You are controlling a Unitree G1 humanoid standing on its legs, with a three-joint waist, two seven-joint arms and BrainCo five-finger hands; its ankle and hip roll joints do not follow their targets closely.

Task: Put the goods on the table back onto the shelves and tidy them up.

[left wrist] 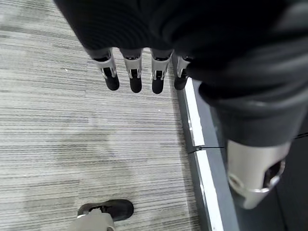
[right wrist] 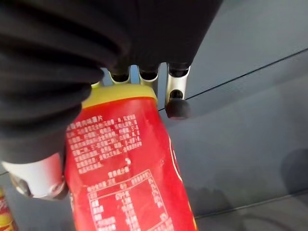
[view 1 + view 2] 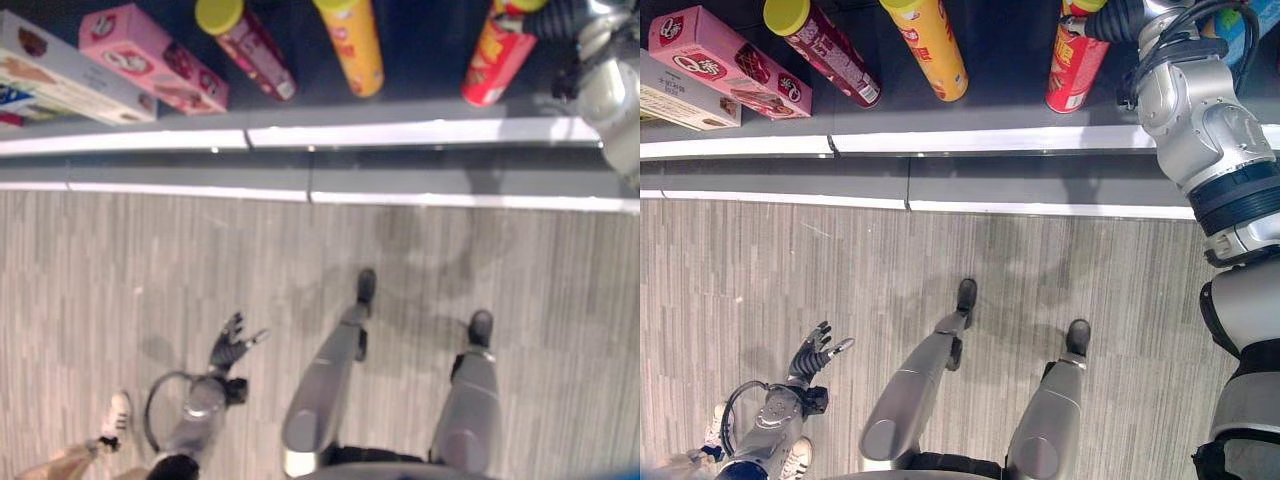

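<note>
A red can with a yellow lid (image 3: 1075,65) stands on the dark shelf (image 3: 990,140) at the right. My right hand (image 3: 1110,18) reaches in from the right at its top. In the right wrist view the fingers (image 2: 177,103) curl behind the lid and the thumb presses the side of the red can (image 2: 125,178). My left hand (image 3: 232,345) hangs low over the grey carpet with its fingers (image 1: 134,77) straight and nothing in it.
Further left on the shelf stand a yellow can (image 3: 352,45), a maroon can with a yellow lid (image 3: 250,45), a pink box (image 3: 150,60) and a white box (image 3: 60,75). A person's white shoe (image 3: 117,415) is on the floor by my left arm.
</note>
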